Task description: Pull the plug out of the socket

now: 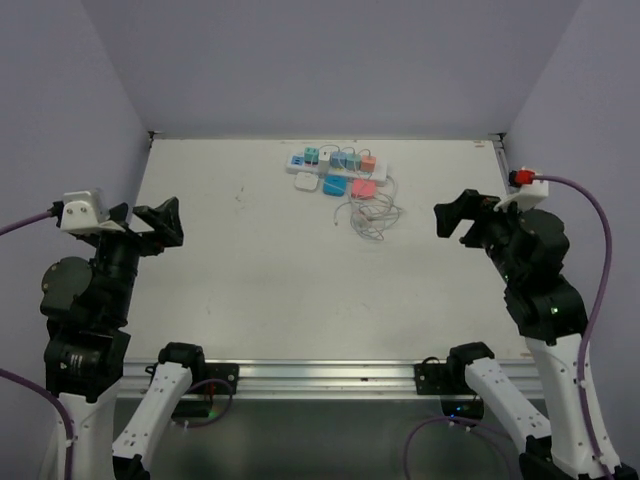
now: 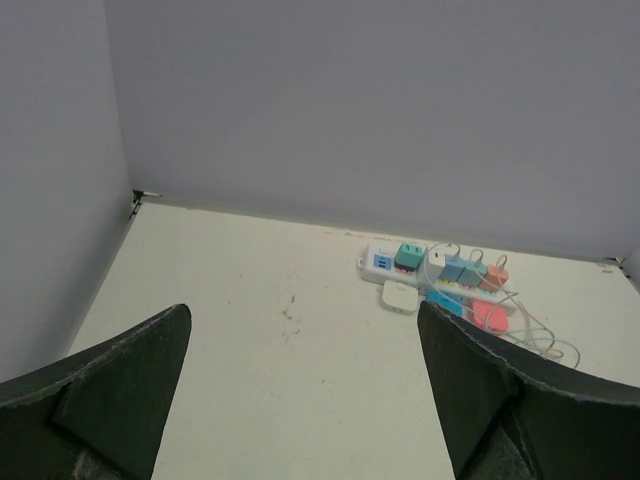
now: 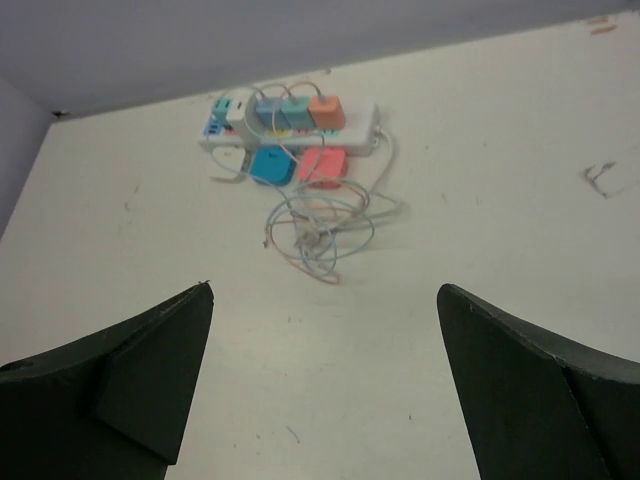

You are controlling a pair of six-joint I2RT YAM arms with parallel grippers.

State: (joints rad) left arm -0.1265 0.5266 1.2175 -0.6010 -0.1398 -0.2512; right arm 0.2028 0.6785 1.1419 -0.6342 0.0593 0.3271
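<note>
On the left, the left gripper point(image 1: 145, 222) is hanging above the left side of the table point(image 1: 240, 280). Its two black fingers are standing wide apart and are holding nothing.

The socket point(image 1: 330, 170) is lying flat near the back edge of the table, a bit right of the middle, far from both grippers. A row of plugs is sitting in it. From left to right, a green plug point(image 1: 312, 155), a white plug point(image 3: 240, 108), a blue plug, another green plug and an orange plug point(image 1: 368, 163) are sticking up from it.

Three more cubes are lying on the table just in front of the socket: a white cube point(image 1: 304, 183), a blue cube point(image 1: 333, 186) and a pink cube point(image 1: 363, 188). Thin wires point(image 1: 368, 215) are lying in a messy loop in front of the pink cube.

On the right, the right gripper point(image 1: 458, 222) is hanging above the right side of the table. Its fingers are also standing wide apart and are holding nothing.
</note>
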